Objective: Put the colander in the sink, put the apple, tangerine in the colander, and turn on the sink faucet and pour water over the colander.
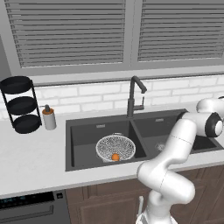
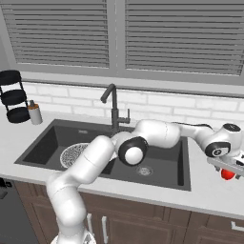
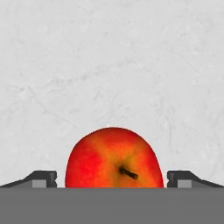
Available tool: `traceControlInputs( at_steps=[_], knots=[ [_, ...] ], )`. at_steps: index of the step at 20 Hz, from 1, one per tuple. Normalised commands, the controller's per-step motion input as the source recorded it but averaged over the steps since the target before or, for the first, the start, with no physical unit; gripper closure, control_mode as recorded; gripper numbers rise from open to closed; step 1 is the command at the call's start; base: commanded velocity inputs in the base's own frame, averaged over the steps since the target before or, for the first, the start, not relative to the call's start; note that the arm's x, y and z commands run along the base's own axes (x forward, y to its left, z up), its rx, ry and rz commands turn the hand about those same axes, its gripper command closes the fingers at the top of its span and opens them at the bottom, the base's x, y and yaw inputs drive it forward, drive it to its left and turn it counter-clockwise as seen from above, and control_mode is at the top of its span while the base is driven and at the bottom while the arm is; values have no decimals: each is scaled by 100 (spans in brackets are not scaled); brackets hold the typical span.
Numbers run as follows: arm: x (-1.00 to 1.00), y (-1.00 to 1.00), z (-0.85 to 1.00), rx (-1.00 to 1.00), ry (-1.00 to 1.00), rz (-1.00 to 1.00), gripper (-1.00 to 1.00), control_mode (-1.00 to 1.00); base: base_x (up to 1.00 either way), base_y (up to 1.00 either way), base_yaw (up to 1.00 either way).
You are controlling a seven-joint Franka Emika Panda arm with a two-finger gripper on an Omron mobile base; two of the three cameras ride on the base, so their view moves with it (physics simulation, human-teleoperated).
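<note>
The jaws stand wide open around the apple (image 3: 114,158), one finger tip on each side of it with a gap on both, so nothing is gripped. The apple sits on the pale table (image 3: 109,65) directly beneath them, stem up. Well away from the jaws, the tangerine (image 1: 115,156) lies in the colander (image 1: 115,147) inside the sink (image 1: 87,131).

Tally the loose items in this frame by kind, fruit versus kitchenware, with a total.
Fruit: 2, the apple on the counter and the tangerine in the colander.
Kitchenware: 3, the colander, the black rack and the pump bottle.
Total: 5
</note>
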Motion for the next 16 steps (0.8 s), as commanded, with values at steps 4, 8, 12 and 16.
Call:
traceControlInputs(
  at_steps=[4,8,12,16],
  knots=[
    [-5,0,-17,0,0,0,100,-100,0,0,0],
    [-5,0,-12,0,0,0,100,-100,0,0,0],
    [-20,10,-2,0,0,0,100,-100,0,0,0],
    [-51,24,0,0,-2,0,100,-100,0,0,0]
  ],
)
